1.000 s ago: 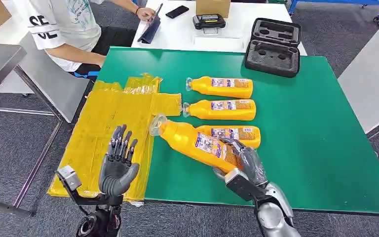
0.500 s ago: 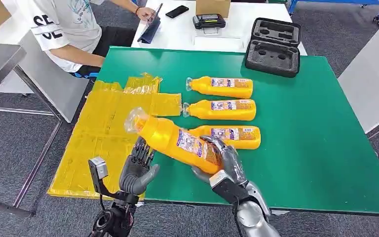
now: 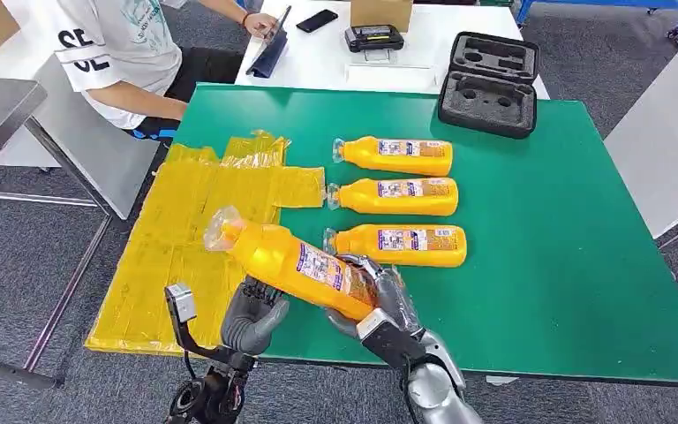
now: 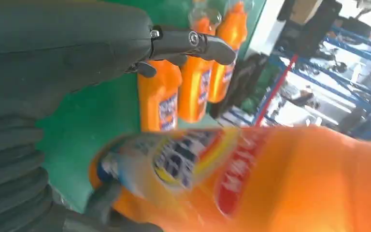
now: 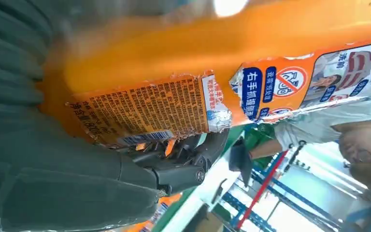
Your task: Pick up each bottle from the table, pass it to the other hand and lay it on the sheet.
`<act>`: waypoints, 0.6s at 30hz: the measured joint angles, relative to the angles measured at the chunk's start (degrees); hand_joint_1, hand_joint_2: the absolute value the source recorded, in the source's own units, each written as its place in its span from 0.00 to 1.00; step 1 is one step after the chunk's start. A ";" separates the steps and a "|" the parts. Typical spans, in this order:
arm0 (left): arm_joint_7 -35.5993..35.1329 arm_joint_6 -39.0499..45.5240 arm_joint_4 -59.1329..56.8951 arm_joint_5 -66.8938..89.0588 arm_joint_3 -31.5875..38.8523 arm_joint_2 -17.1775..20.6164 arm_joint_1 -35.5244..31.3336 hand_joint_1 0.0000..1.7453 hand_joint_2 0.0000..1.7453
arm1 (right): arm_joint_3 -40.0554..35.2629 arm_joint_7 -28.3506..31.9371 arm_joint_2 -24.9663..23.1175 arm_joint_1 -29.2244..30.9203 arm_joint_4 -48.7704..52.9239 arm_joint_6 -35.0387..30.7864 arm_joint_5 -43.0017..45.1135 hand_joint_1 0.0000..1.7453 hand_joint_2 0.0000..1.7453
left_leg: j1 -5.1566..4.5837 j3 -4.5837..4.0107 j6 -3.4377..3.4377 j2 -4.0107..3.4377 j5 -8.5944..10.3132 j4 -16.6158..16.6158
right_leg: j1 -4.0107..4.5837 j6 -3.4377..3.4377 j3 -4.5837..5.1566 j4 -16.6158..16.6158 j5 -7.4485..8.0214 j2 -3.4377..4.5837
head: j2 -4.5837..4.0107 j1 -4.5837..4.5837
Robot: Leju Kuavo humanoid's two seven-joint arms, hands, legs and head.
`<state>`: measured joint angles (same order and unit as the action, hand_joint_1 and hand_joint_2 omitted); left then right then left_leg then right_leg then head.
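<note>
Your right hand (image 3: 372,300) grips the held bottle (image 3: 291,261) by its base, cap end raised over the yellow sheet (image 3: 177,238)'s near edge. Left hand (image 3: 252,314) sits under the body, fingers apart, not yet gripping: close it before releasing the right. Vs 1 s ago, the bottle has moved sheetward and the left hand has come under it.

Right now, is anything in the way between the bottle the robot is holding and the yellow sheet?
Nothing visible blocks it. The held bottle is in the right hand, its cap end already over the yellow sheet. The left hand waits just beneath it, ready for the handover.
</note>
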<state>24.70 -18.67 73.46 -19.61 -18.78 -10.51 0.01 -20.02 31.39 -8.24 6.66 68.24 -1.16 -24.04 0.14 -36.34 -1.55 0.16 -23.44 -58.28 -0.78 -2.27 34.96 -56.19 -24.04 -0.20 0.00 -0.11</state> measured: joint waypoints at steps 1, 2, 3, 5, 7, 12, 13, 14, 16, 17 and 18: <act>-0.22 -0.55 0.28 -0.35 -0.24 0.02 0.04 0.00 1.00 | 0.00 0.04 0.00 0.00 -0.35 0.05 0.11 0.98 1.00 | 0.00 0.00 0.00 0.00 0.00 0.00 | 0.00 0.00 0.00 0.00 0.00 0.00 | 0.00 0.02; -0.42 -0.96 0.57 -0.65 -0.63 0.11 0.04 0.00 1.00 | 0.02 0.04 0.00 0.01 -0.68 0.15 0.20 0.99 1.00 | 0.00 0.00 0.00 0.00 0.00 0.00 | 0.00 0.00 0.00 0.00 0.00 0.00 | 0.00 0.02; -0.48 -1.15 0.78 -0.70 -1.00 0.17 0.04 0.00 1.00 | 0.02 0.07 0.00 0.00 -1.04 0.20 0.24 0.99 1.00 | 0.00 0.00 0.00 0.00 0.00 0.00 | 0.00 0.00 0.00 0.00 0.00 0.00 | 0.00 0.02; -0.61 -1.18 1.27 -0.44 -1.44 0.28 0.08 0.00 1.00 | 0.04 0.07 0.02 0.00 -1.68 0.31 0.26 0.98 1.00 | 0.00 0.00 0.00 0.00 0.00 0.00 | 0.00 0.00 0.00 0.01 0.00 0.00 | 0.00 0.02; -0.70 -1.22 1.66 -0.11 -1.92 0.42 0.08 0.00 1.00 | 0.07 0.07 0.04 0.00 -2.21 0.33 0.28 1.00 1.00 | 0.00 0.00 0.00 0.00 0.00 0.00 | 0.00 0.00 0.00 0.01 0.00 0.00 | 0.00 0.02; -0.83 -2.71 1.97 0.05 -2.93 0.63 -0.02 0.00 1.00 | 0.20 0.13 0.07 0.01 -3.17 0.39 0.39 1.00 1.00 | 0.00 0.01 0.00 0.00 0.00 0.00 | 0.01 0.00 0.01 0.00 0.00 0.01 | 0.00 0.02; -0.83 -2.95 1.97 0.03 -3.04 0.68 -0.06 0.00 1.00 | 0.24 0.15 0.07 0.01 -3.28 0.42 0.41 0.99 1.00 | 0.00 0.01 0.00 0.00 0.00 0.00 | 0.01 0.00 0.01 0.00 0.00 0.00 | 0.00 0.02; -0.83 -3.04 1.97 -0.04 -3.19 0.77 -0.10 0.00 1.00 | 0.24 0.15 0.07 0.02 -3.39 0.44 0.44 0.98 1.00 | 0.00 0.01 0.00 0.00 0.00 0.00 | 0.01 0.00 0.01 0.00 0.00 0.00 | 0.00 0.02; -0.77 -2.71 1.97 1.09 -3.45 0.90 -0.21 0.00 1.00 | 0.26 0.15 0.07 0.01 -3.58 0.50 0.44 0.98 1.00 | 0.00 0.01 0.00 0.00 0.00 0.00 | 0.01 0.00 0.02 0.00 0.00 0.00 | 0.00 0.02; -0.59 -1.94 1.97 2.22 -3.65 0.96 -0.35 0.00 1.00 | 0.26 0.15 0.04 0.01 -3.63 0.57 0.44 0.98 1.00 | 0.00 0.01 0.00 0.00 0.00 0.00 | 0.01 0.00 0.02 0.00 0.00 0.00 | 0.00 0.02; -0.44 -0.89 1.97 3.72 -3.78 0.98 -0.49 0.00 1.00 | 0.26 0.11 0.04 0.00 -3.69 0.66 0.44 0.97 1.00 | 0.00 0.00 0.00 0.00 0.00 0.00 | 0.00 0.00 0.02 0.00 0.00 0.00 | 0.00 0.02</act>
<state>24.26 -19.56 75.43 -15.88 -22.56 -9.53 -0.49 -19.76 31.50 -8.20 6.66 64.54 -0.50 -23.61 0.14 -36.34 -1.55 0.16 -23.44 -58.28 -0.77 -2.27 34.97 -56.19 -24.04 -0.20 0.00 -0.09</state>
